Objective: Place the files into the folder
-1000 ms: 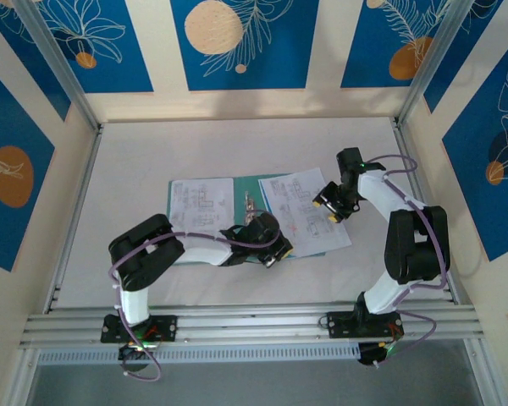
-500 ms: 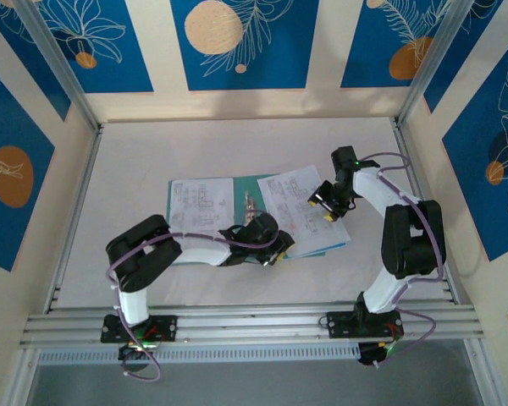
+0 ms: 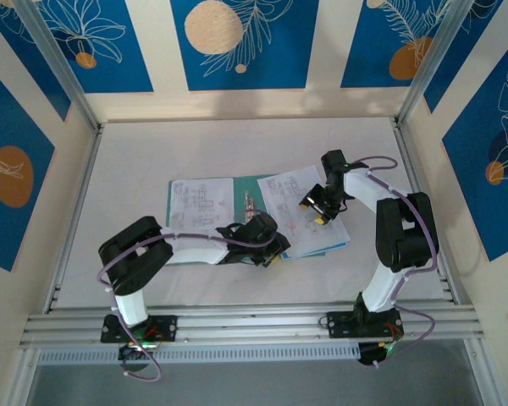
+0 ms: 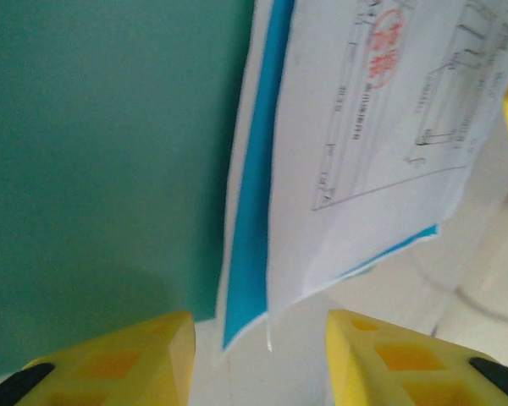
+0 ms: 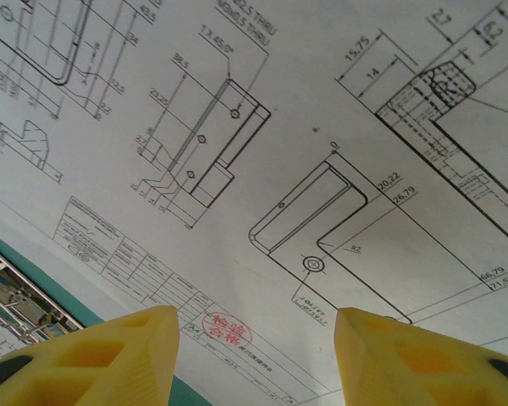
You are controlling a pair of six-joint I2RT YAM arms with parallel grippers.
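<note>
The folder is seen lying open about the middle of the table. Broad bare room is left toward the far edge and both far corners. The left sheet lies on its left half. The skewed sheet covers the right half and reaches past the folder's near edge, with the blue sheet under it.

The left arm is stretched low along the near side. The left gripper is held by the sheets' near corner, fingers spread, nothing gripped. The right arm is bent inward, and the right gripper is held close above the skewed sheet, fingers wide, nothing between.
</note>
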